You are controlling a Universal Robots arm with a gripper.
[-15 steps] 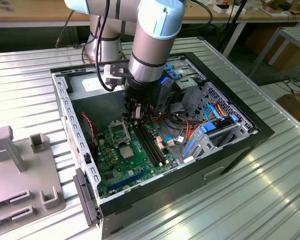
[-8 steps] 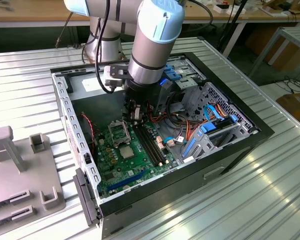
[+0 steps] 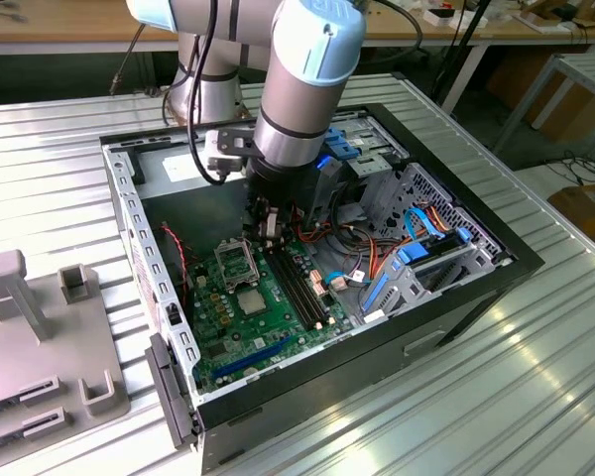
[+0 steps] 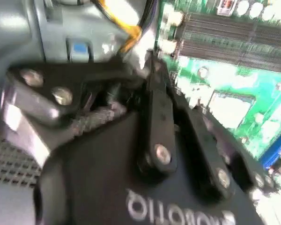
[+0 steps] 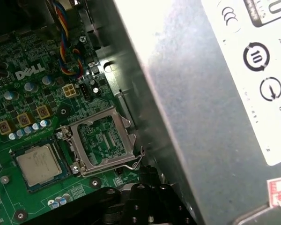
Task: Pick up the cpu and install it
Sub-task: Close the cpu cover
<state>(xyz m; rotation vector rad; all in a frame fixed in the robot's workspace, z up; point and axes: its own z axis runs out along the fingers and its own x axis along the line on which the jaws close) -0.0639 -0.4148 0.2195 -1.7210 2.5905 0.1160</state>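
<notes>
The cpu [image 3: 253,300] is a small grey square chip lying flat in its socket on the green motherboard [image 3: 218,332]. It also appears in the first wrist view [image 5: 37,164]. Beside it the shiny hinged socket frame [image 5: 103,140] lies flipped open, with its wire lever [image 5: 136,161] at one edge; the exterior view has this frame [image 3: 232,260] just behind the chip. My gripper [image 3: 268,236] hangs inside the case above the board, near the frame's far side and the memory slots [image 3: 297,288]. It looks shut with nothing in it [image 4: 152,58].
The open black computer case [image 3: 476,288] sits on a ribbed metal table [image 3: 535,397]. Drive cage and blue and orange cables [image 3: 416,248] fill the exterior view's right side of the case. A grey power supply wall [image 5: 201,93] stands close by the socket. Grey fixtures [image 3: 40,327] rest at the exterior view's left.
</notes>
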